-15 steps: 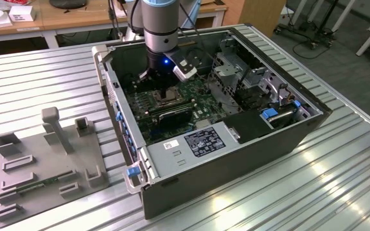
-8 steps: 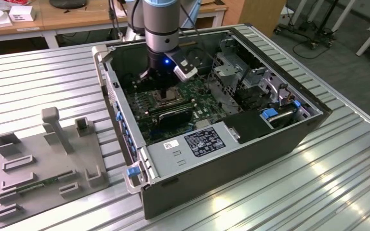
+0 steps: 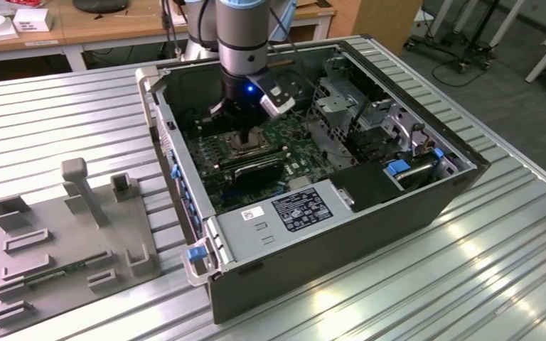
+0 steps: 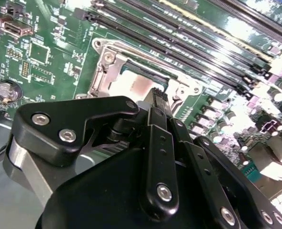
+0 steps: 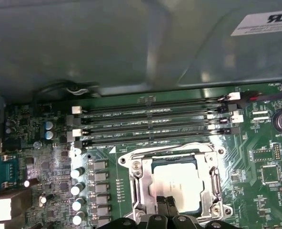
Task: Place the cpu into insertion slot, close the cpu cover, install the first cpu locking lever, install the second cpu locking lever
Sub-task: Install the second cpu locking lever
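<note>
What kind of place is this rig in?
Likely a robotics lab or test workshop: an opened computer case lies on a ribbed metal table, a grey parts fixture beside it, wooden benches behind.

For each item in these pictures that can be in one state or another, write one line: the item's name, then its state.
cpu: seated flat in the insertion slot.
cpu cover: down over the socket, framing the chip.
insertion slot: filled.
gripper: fingertips close together, right above the socket.
computer case: on its side, side panel off, board exposed.
memory slots: one filled, the others empty.
</note>
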